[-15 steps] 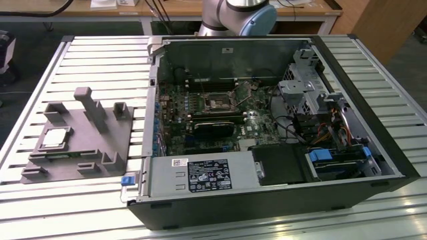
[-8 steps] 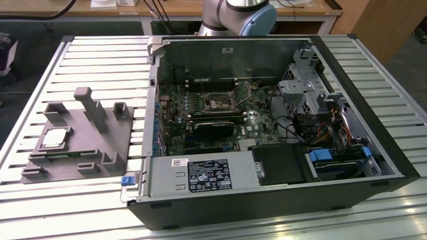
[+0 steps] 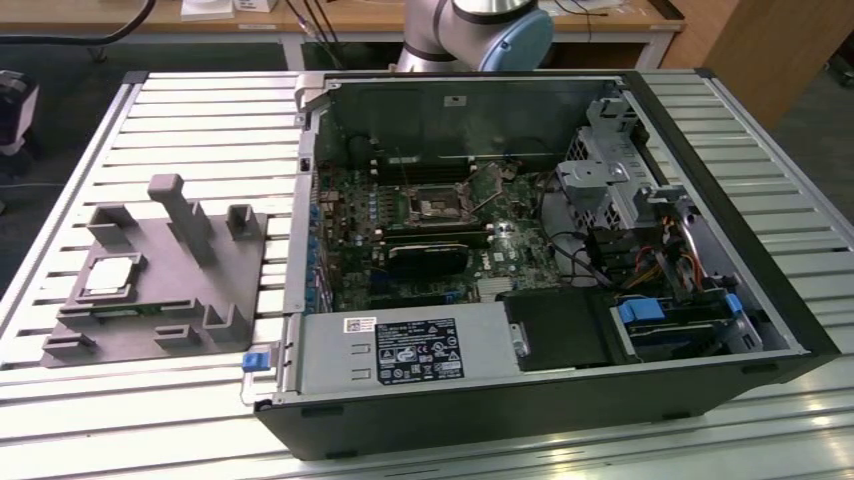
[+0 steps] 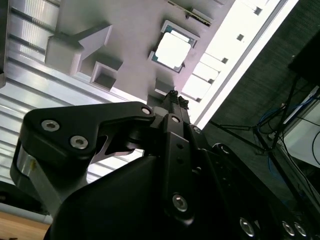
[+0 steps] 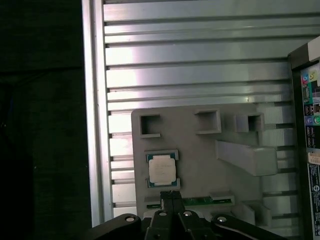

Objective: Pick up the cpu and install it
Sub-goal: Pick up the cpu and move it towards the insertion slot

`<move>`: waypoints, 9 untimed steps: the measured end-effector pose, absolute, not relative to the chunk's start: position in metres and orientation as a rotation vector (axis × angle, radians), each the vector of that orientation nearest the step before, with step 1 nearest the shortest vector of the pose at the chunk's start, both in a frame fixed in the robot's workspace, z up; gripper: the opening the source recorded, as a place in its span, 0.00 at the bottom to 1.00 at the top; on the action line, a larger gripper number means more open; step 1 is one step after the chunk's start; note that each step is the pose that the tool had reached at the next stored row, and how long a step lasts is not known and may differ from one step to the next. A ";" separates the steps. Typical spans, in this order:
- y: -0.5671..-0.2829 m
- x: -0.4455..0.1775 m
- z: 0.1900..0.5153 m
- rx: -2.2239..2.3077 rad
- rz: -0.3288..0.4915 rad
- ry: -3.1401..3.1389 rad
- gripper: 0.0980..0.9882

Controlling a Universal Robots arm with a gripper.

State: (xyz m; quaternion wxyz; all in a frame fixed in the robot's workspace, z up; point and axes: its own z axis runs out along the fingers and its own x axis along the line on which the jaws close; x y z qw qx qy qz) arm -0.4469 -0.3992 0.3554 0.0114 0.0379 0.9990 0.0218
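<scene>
The cpu is seated in the grey fixture, at the exterior view's left of the computer case. The gripper is poised near it, fingertips closed together, empty; the approach is judged in hand, with parted fingers and square alignment called for

The cpu lies flat in a recess near an edge of the grey fixture. The gripper, fingertips together, hovers nearby without touching it.
</scene>
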 end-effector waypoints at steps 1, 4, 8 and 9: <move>-0.399 -0.447 0.355 0.118 0.068 3.116 0.01; -0.399 -0.447 0.353 0.118 0.068 3.116 0.01; -0.399 -0.447 0.350 0.118 0.068 3.116 0.01; -0.399 -0.447 0.349 0.118 0.068 3.116 0.01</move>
